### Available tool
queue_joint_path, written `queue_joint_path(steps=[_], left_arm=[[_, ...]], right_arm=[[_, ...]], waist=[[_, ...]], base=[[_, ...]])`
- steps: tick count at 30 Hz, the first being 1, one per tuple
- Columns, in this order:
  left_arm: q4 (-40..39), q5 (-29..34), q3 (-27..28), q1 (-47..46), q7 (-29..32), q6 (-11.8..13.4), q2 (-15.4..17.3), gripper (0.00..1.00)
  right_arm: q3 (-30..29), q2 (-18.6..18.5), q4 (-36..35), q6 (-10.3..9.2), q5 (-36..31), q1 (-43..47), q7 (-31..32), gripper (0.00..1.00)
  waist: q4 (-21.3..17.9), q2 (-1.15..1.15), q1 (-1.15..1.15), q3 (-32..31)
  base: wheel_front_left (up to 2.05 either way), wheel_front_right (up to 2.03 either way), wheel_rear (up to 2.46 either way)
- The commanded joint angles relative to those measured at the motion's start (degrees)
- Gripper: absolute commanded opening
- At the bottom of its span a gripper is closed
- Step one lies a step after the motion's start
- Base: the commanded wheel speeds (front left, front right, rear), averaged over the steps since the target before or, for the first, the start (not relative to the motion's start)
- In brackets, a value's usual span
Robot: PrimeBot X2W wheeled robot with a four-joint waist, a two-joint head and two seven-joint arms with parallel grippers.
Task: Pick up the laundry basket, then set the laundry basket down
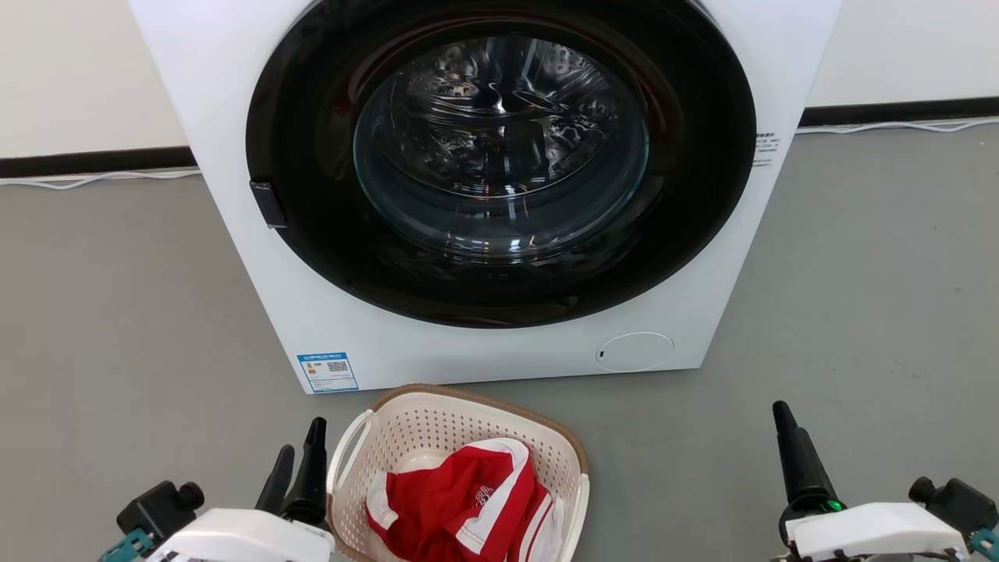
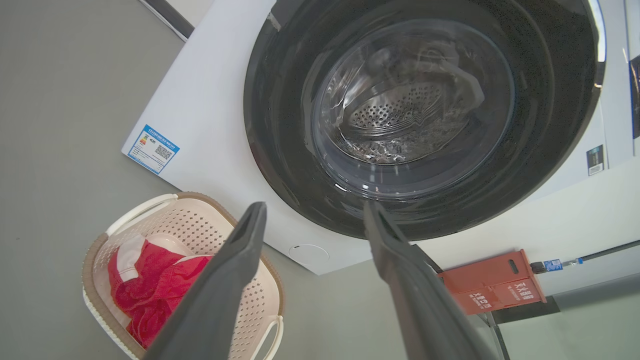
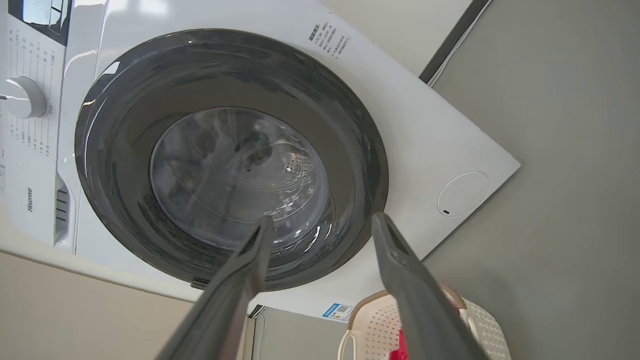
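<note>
Cream plastic laundry basket (image 1: 468, 428) sits on the floor (image 1: 858, 312) just in front of the washing machine (image 1: 226, 94), holding a red garment (image 1: 453, 499). Left hand (image 1: 302, 439) and right hand (image 3: 322, 218), also before the machine, both stand open and empty.

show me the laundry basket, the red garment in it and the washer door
laundry basket (image 1: 456, 433), head view, perforated far inner wall
red garment (image 1: 433, 499), head view, middle of the red cloth
washer door (image 1: 499, 148), head view, centre of the glass
</note>
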Motion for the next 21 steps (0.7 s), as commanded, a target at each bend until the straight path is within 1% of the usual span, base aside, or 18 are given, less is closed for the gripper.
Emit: queue_joint_path(steps=[1,21], left_arm=[[-2.3,2.5,0.1,-1.2,-0.7,0.8,0.9,1.00],[-5.5,16.9,-5.0,-0.3,-4.1,7.4,4.5,1.00]], right_arm=[[0.9,-0.7,-2.1,0.19,-2.0,-1.2,-0.8,1.00],[2.1,-0.9,-3.2,0.26,-15.9,-0.4,-4.2,1.00]], waist=[[0.0,0.00,-0.01,0.0],[-0.1,0.00,-0.01,0.1]], base=[[0.00,0.00,0.00],[0.00,0.00,0.00]])
